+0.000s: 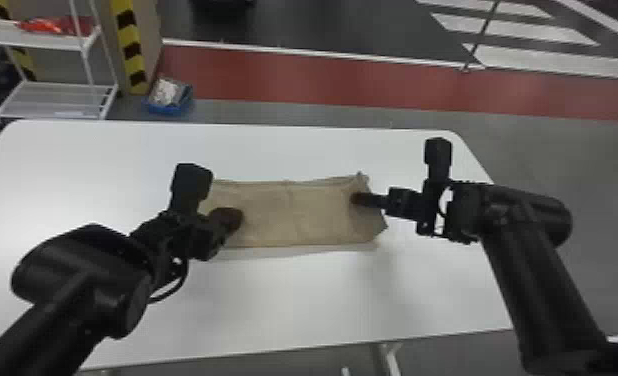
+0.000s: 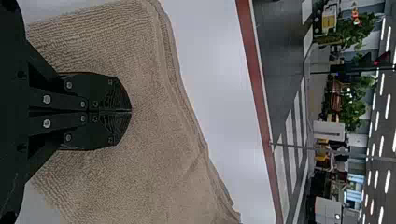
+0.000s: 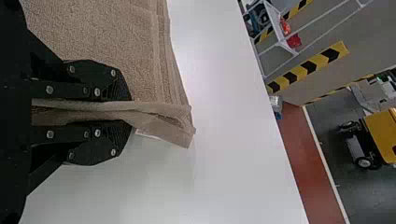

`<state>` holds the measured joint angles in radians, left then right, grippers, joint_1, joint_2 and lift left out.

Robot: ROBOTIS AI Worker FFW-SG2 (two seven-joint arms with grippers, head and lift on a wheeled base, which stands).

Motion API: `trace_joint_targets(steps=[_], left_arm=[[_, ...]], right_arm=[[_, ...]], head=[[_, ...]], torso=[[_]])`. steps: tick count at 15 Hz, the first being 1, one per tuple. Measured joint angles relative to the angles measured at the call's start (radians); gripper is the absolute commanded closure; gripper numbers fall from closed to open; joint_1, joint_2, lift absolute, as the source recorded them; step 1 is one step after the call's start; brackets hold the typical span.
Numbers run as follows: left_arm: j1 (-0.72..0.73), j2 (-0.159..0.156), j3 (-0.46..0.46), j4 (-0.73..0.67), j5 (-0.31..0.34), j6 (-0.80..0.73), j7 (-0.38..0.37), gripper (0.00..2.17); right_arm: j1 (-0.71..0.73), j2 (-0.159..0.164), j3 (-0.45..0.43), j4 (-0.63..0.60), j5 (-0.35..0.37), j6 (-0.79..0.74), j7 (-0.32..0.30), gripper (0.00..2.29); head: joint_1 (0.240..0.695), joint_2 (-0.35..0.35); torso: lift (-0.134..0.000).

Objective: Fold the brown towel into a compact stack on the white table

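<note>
The brown, ribbed-textured cloth towel (image 1: 293,215) lies in a long, flat rectangle of layers near the middle of the white, round-cornered table (image 1: 298,295); the black, flat-fingered left gripper (image 1: 230,219) is over the towel's left end, its two fingers pressed together with nothing between them; whether they touch the cloth, one cannot tell. The matching black right gripper (image 1: 359,198) is at the towel's right end, clasping a fold of its edge between its fingers; past the table's far edge, a small blue box (image 1: 168,102) sits on the floor.
</note>
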<state>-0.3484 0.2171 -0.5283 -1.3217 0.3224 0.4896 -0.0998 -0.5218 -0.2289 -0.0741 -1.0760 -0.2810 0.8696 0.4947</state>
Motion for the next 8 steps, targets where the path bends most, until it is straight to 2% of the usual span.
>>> trace_joint_targets(steps=[3,8], left_arm=[[0.0,0.002,0.003,-0.001,0.0,0.005,-0.001,2.14],[0.003,-0.003,0.005,0.001,0.003,0.01,-0.007,2.14]], right_arm=[[0.019,-0.004,-0.033,-0.039,-0.074,0.044,0.017,1.21],[0.072,-0.009,-0.055,-0.222,-0.218,0.181,-0.004,1.21]], head=[[0.695,-0.171],[0.695,-0.15]], torso=[[-0.12],[-0.12]])
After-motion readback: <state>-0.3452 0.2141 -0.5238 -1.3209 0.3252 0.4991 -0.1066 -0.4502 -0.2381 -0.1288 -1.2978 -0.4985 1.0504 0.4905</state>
